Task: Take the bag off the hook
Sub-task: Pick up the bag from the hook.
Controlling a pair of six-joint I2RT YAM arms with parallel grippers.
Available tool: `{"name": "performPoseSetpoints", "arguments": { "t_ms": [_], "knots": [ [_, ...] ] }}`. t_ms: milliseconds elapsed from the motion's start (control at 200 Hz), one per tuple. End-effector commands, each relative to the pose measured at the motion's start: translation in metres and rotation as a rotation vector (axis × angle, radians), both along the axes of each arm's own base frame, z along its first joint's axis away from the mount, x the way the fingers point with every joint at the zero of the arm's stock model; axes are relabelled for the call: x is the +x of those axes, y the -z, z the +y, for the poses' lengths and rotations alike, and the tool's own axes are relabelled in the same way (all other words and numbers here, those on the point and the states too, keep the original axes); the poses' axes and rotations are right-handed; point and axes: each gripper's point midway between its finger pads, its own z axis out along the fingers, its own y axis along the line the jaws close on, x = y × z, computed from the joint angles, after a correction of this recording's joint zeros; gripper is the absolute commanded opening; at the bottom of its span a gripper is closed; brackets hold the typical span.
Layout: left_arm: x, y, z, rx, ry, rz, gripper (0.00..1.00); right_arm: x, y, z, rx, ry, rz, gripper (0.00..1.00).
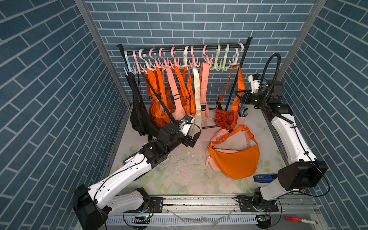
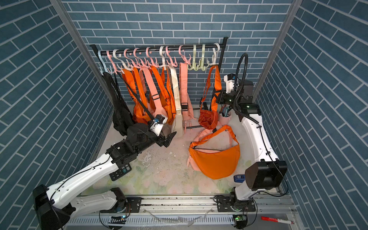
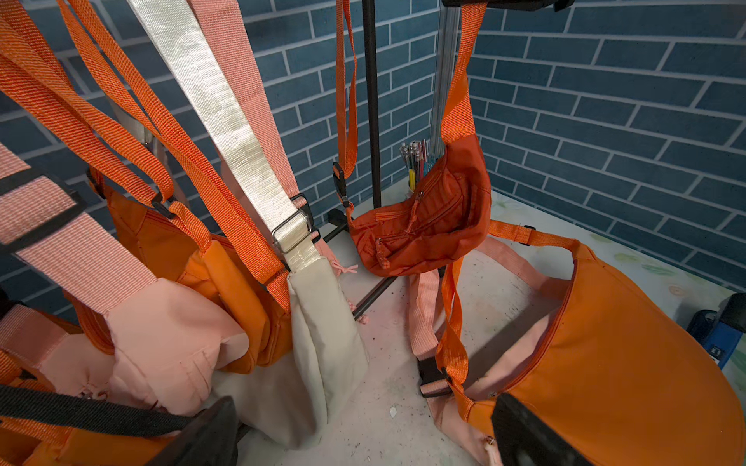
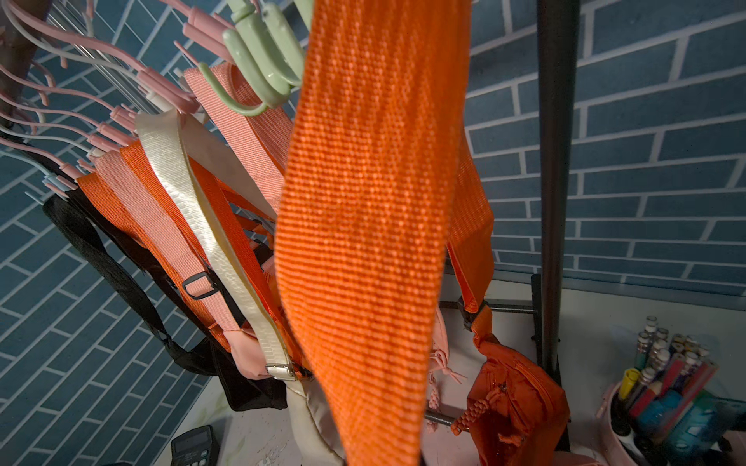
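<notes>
Right wrist view showed the wide orange webbing strap (image 4: 363,242) pinched in your right claw (image 1: 239,95). Its small rust-orange fabric bag (image 1: 226,119) hung from the white plastic hook (image 1: 237,55), not yet lifted off. Your left claw (image 1: 192,140) stood spread.

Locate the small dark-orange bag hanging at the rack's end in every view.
In a top view: small orange bag right of centre, behind the big orange bag.
In a top view: likewise.
Left wrist: it hangs beside the black post.
Right wrist: it sits at the post's foot.
Shared landmark: pen cup beside it.
</notes>
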Motion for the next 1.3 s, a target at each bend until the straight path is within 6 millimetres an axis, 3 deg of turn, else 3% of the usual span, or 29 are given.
{"name": "performPoseSetpoints", "arguments": {
  "t_ms": [0,155,325,685,1010,1295],
  "knots": [
    [0.003,-0.032,-0.001,-0.055,0.008,-0.056,0.99,-0.016,-0.019,0.004,0.037,-0.021,-0.03,0.0],
    [0.007,-0.049,-0.006,-0.079,0.017,-0.074,0.99,-0.026,-0.025,0.004,0.053,-0.027,-0.034,0.0],
    [0.017,-0.053,-0.018,-0.107,0.028,-0.088,0.99,-0.033,-0.026,0.004,0.059,-0.033,-0.035,0.0],
    [0.057,-0.073,-0.065,-0.159,0.074,-0.158,0.99,-0.045,-0.026,0.007,0.08,-0.059,-0.015,0.0],
    [0.105,-0.074,-0.107,-0.177,0.118,-0.192,0.99,-0.049,-0.023,0.007,0.09,-0.06,-0.004,0.0],
    [0.15,-0.057,-0.139,-0.174,0.136,-0.171,0.99,-0.048,-0.022,0.009,0.109,-0.073,0.007,0.0]
  ]
}}
